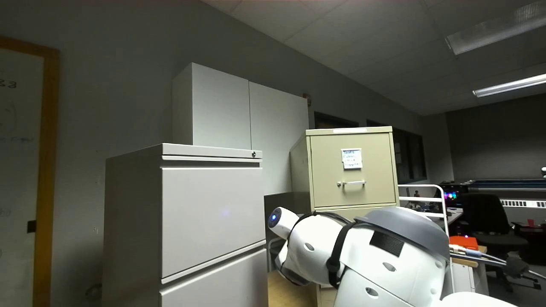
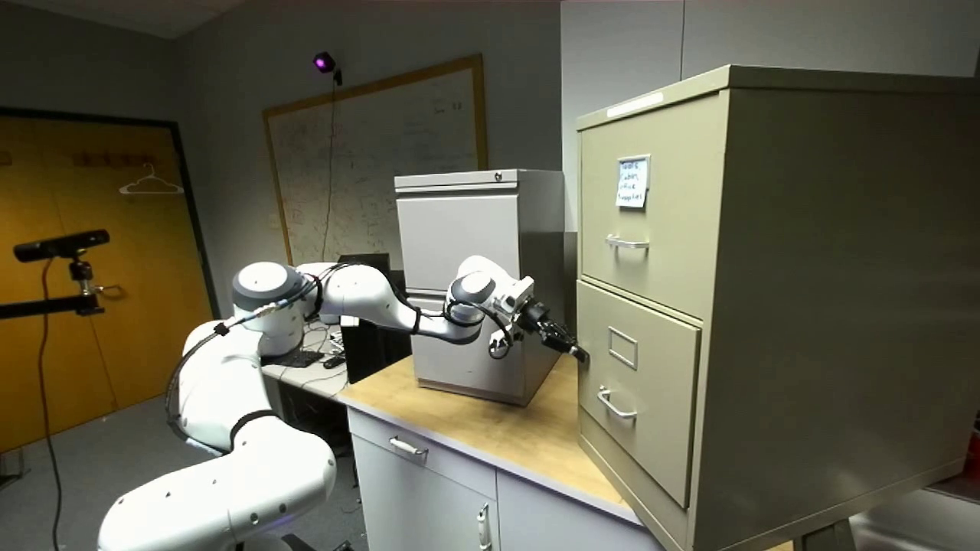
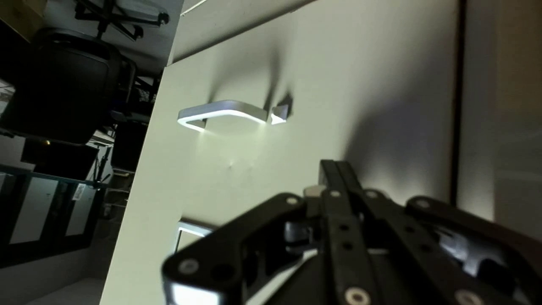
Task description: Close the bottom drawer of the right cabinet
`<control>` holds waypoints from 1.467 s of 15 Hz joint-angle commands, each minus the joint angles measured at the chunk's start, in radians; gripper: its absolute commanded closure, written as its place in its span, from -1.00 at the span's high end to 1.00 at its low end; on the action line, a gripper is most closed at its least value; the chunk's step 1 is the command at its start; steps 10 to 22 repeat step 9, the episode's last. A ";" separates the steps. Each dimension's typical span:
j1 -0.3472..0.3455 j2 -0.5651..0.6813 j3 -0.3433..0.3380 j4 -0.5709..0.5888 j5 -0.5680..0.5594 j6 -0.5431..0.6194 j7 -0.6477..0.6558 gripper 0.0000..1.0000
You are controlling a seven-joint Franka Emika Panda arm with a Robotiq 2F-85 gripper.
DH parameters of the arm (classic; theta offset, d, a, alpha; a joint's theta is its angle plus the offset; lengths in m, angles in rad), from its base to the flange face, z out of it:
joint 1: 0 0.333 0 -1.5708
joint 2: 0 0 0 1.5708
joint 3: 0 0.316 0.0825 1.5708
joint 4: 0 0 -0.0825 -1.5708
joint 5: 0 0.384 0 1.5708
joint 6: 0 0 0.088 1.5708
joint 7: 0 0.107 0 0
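The right cabinet is the beige metal filing cabinet, seen in both exterior views [image 1: 298, 170] [image 2: 834, 306]. Its bottom drawer front [image 2: 662, 398] carries a metal handle [image 2: 617, 405] and a label frame [image 2: 622, 348] without a card. The drawer looks nearly flush, with a thin edge standing out at its side. In the wrist view the drawer front [image 3: 254, 169] fills the middle, with its handle [image 3: 224, 111] left of the fingers. My gripper [image 2: 579, 354] is shut and empty, fingertips [image 3: 334, 163] at the drawer front's left side; I cannot tell whether they touch. The arm hides the gripper in an exterior view.
A light-grey cabinet [image 1: 213, 213] stands beside the arm on the wooden counter [image 2: 475, 413], also in an exterior view [image 2: 459, 237]. A white cupboard [image 1: 222, 106] is behind. A white rail [image 1: 444, 217] stands beside the beige cabinet. A camera on a stand [image 2: 61, 245] is at far left.
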 commanded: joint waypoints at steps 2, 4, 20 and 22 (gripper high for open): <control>-0.095 -0.042 0.022 0.133 0.015 0.086 0.004 -1.00; -0.099 -0.051 0.019 0.139 0.010 0.079 -0.001 -1.00; -0.101 -0.063 0.017 0.144 0.012 0.068 -0.003 -1.00; -0.101 -0.063 0.017 0.144 0.012 0.068 -0.003 -1.00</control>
